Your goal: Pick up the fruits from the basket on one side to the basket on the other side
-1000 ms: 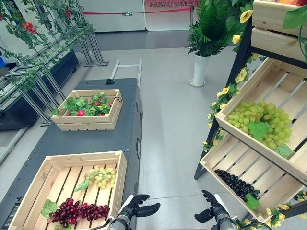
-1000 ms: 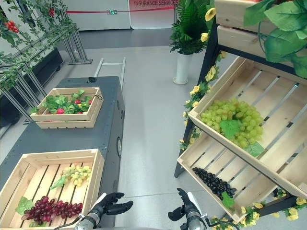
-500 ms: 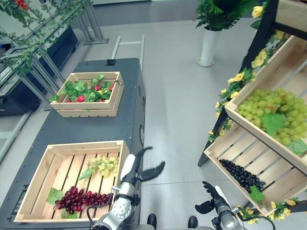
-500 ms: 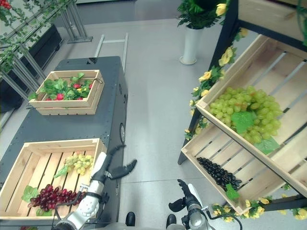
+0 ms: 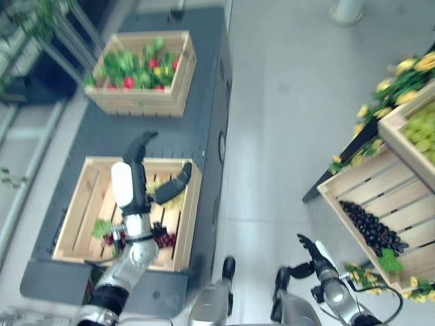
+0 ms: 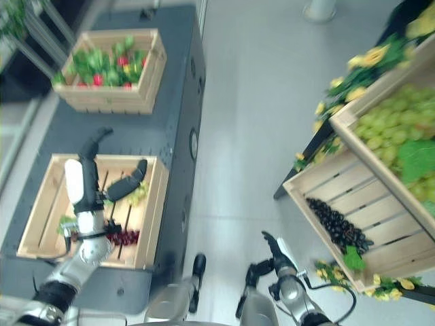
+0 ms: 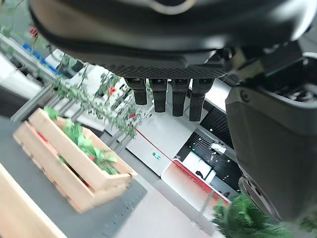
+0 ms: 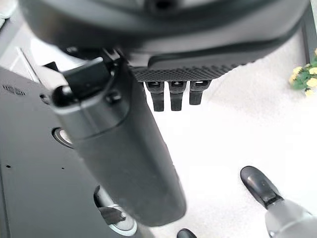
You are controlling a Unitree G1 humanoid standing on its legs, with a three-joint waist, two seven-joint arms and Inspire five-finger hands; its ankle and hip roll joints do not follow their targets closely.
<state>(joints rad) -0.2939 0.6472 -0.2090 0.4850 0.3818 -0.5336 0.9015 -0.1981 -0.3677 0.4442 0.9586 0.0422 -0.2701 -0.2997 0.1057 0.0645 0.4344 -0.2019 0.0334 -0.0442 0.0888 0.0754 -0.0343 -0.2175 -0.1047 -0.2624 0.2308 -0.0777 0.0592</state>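
My left hand (image 5: 138, 182) is raised above the near wooden crate (image 5: 71, 210) on the dark table, open, with straight fingers (image 7: 168, 99) and the thumb spread. In that crate lie a red grape bunch (image 6: 123, 237) and a green grape bunch (image 6: 139, 196), both partly hidden behind my arm. My right hand (image 5: 308, 250) hangs low over the floor, open, its fingers (image 8: 171, 95) straight and holding nothing. On the slanted shelf at the right, black grapes (image 5: 370, 227) lie in the lower crate and green grapes (image 6: 391, 129) in the upper one.
A second crate (image 5: 144, 71) of leafy greens and small red fruit stands at the far end of the dark table (image 5: 204, 102). Yellow flowers (image 5: 408, 68) trim the shelf frame. Grey floor (image 5: 285, 122) separates table and shelf.
The camera has tilted down. My left arm has swung up and left, from beside the table to above the near crate. The right hand stays low.
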